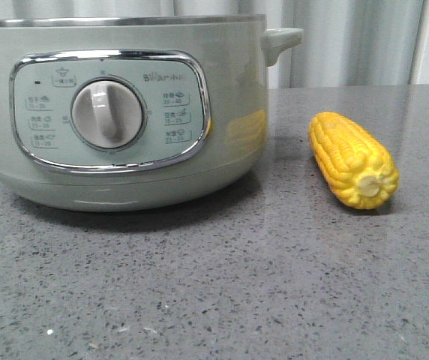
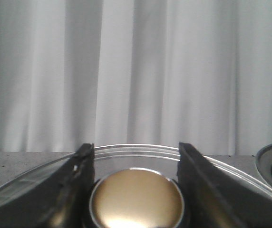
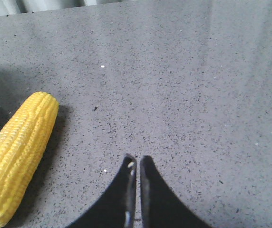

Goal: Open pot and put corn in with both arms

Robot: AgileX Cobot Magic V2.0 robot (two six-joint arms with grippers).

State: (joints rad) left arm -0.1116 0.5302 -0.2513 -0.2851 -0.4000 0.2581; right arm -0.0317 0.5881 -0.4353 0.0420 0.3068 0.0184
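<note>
- Two task items share my grey speckled table (image 1: 222, 292): the pot (image 1: 124, 112), pale sage-green with a steel rim, sits at front left, its chrome-framed control panel (image 1: 109, 112) and grey-white dial (image 1: 108, 114) facing the front camera, a small side handle (image 1: 282, 39) jutting toward the right.
- The corn (image 1: 353, 159), a bright yellow cob, lies on the table just right of the pot and apart from it, pale cut end toward the camera.
- My left tool (image 2: 135, 190) has its dark fingers (image 2: 200, 190) spread on either side of a round brass-coloured knob (image 2: 136, 199) on a glass lid (image 2: 126, 151); whether the pads actually press the knob I cannot tell.
- My right tool (image 3: 137, 164) hangs over bare table with its fingertips drawn nearly together, holding nothing; the corn (image 3: 17, 154) lies off to one side, well apart.
- Pale curtains (image 2: 136, 71) hang behind the table.
</note>
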